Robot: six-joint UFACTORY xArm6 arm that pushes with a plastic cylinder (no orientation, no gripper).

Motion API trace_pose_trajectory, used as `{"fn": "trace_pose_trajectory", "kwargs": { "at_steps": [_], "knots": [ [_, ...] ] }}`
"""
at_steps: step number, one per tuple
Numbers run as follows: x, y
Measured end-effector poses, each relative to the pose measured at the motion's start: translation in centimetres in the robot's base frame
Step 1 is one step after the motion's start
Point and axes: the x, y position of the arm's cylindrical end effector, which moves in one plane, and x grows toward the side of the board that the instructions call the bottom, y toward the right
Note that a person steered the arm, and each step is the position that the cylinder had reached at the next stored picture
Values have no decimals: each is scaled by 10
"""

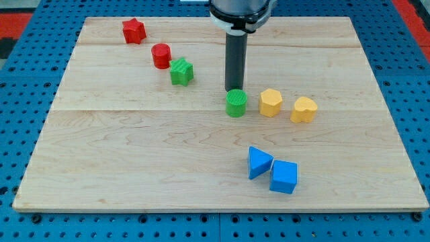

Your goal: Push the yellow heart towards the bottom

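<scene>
The yellow heart [304, 109] lies right of the board's middle. A yellow hexagon [271, 102] sits just to its left. My tip [234, 90] comes down from the view's top and stands right behind a green cylinder [236, 103], touching or almost touching its top edge. The tip is about a hundred pixels to the left of the yellow heart, with the yellow hexagon between them.
A red star [134, 30], a red cylinder [161, 55] and a green star [181, 71] run in a diagonal at the upper left. A blue triangle [259, 162] and a blue cube [283, 176] sit together toward the bottom, below the yellow blocks. The wooden board [101, 154] lies on a blue pegboard.
</scene>
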Motion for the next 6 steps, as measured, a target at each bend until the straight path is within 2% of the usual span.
{"fn": "trace_pose_trajectory", "kwargs": {
  "at_steps": [1,3,4,6],
  "knots": [
    [5,2],
    [-1,81],
    [34,98],
    [57,139]
  ]
}}
